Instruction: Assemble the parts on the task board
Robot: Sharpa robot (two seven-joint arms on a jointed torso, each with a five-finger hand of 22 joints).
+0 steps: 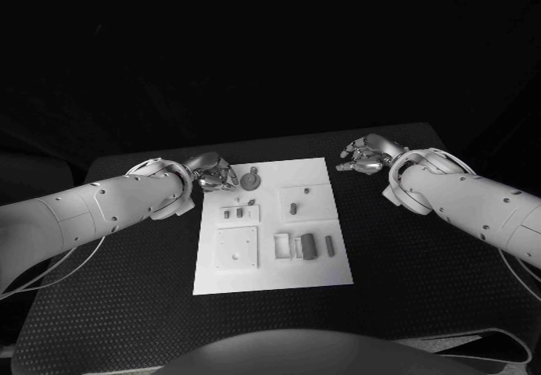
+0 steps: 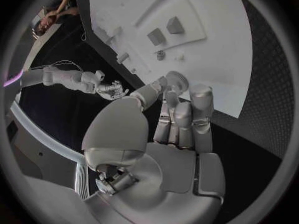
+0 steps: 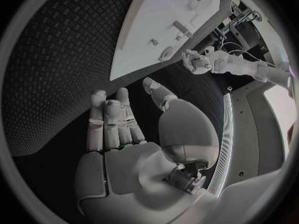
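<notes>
The white task board (image 1: 319,173) lies in the middle of the black table. A round grey part (image 1: 250,181) with a short stem lies near the board's far left corner. My left hand (image 1: 212,173) is right beside it, fingers partly curled; in the left wrist view the fingertips (image 2: 201,90) are close to the round part (image 2: 176,78) without closing round it. My right hand (image 1: 367,156) hovers over the table off the board's far right corner, palm (image 3: 124,159) flat and empty. Small grey blocks (image 1: 306,246) and a peg (image 1: 293,208) sit on the board.
A square plate (image 1: 239,248) lies at the board's near left, and small pieces (image 1: 234,212) sit beyond it. Bare black table (image 1: 428,266) surrounds the board on all sides. The board's edge (image 3: 168,30) and my left hand (image 3: 198,62) appear in the right wrist view.
</notes>
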